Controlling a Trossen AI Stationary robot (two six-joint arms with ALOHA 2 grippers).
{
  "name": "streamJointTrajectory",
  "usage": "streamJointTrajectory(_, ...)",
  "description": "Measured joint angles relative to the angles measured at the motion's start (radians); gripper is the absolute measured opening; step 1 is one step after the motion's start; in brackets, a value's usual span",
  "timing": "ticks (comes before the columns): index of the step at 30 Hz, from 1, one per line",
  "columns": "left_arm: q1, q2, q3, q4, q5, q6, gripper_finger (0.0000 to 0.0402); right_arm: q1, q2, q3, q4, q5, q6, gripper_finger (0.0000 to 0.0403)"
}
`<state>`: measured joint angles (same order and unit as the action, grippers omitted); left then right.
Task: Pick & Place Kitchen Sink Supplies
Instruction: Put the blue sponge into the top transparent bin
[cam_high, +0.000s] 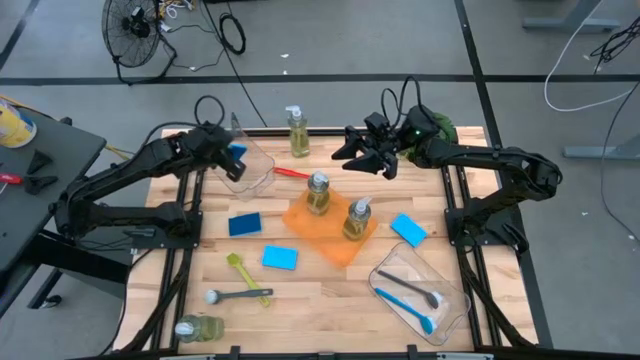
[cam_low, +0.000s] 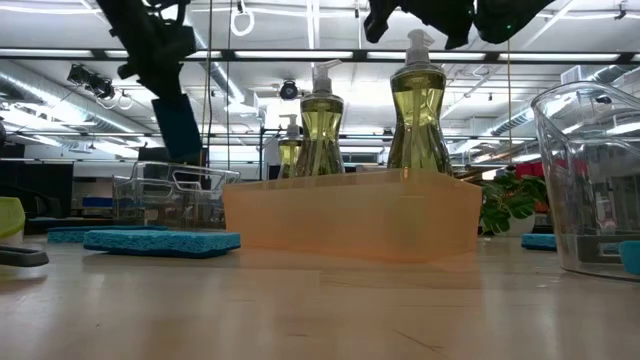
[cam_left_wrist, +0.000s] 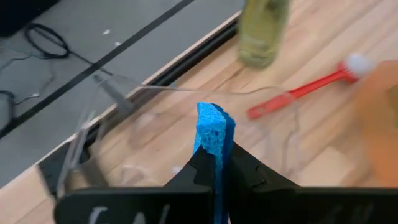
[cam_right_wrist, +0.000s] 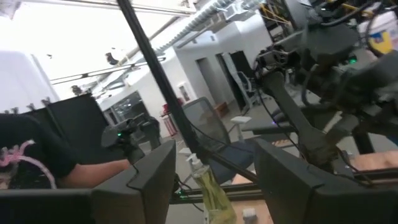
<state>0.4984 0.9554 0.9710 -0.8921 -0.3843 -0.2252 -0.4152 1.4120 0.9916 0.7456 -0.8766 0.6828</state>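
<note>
My left gripper (cam_high: 233, 158) is shut on a blue sponge (cam_left_wrist: 214, 130) and hovers over the clear bin (cam_high: 250, 170) at the far left. My right gripper (cam_high: 365, 152) is open and raised over the table's far edge, holding nothing; in the right wrist view its fingers frame a pump bottle (cam_right_wrist: 212, 186). Two pump bottles (cam_high: 318, 192) (cam_high: 358, 218) stand upright in the orange tray (cam_high: 325, 238). A third pump bottle (cam_high: 297, 130) stands at the far edge, and another (cam_high: 198, 327) lies on its side near left. A red brush (cam_high: 290, 172) lies beside the bin. My left gripper pinches the blue sponge by its two broad faces (cam_left_wrist: 216, 155) between the two fingers. The fingers come from above, pointing down. The sponge is lifted clear and hangs below the fingers (cam_low: 183, 125) over the clear bin (cam_left_wrist: 124, 106), edge-on to the wrist camera.
Loose blue sponges (cam_high: 244, 224) (cam_high: 280, 258) (cam_high: 408, 229) lie flat on the table. A yellow-green brush (cam_high: 238, 268) and a grey brush (cam_high: 235, 295) lie near left. A second clear bin (cam_high: 445, 310), near right, holds a blue and a grey brush. A person's dark sleeve (cam_right_wrist: 31, 155) shows beyond the table.
</note>
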Motion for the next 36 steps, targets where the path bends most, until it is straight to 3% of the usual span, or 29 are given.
streamJointTrajectory(7, 0.004, 0.036, 0.000, -0.021, -0.112, 0.033, 0.0021, 0.000, 0.000, 0.000, -0.084, 0.069, -0.046, 0.0214)
streamJointTrajectory(21, 0.005, 0.259, 0.000, -0.063, -0.294, 0.115, 0.0022, 0.000, 0.000, 0.000, -0.090, 0.110, -0.063, 0.0214)
streamJointTrajectory(36, 0.005, 0.389, 0.000, -0.078, -0.390, 0.196, 0.0034, 0.000, 0.000, 0.000, -0.090, 0.110, -0.064, 0.0214)
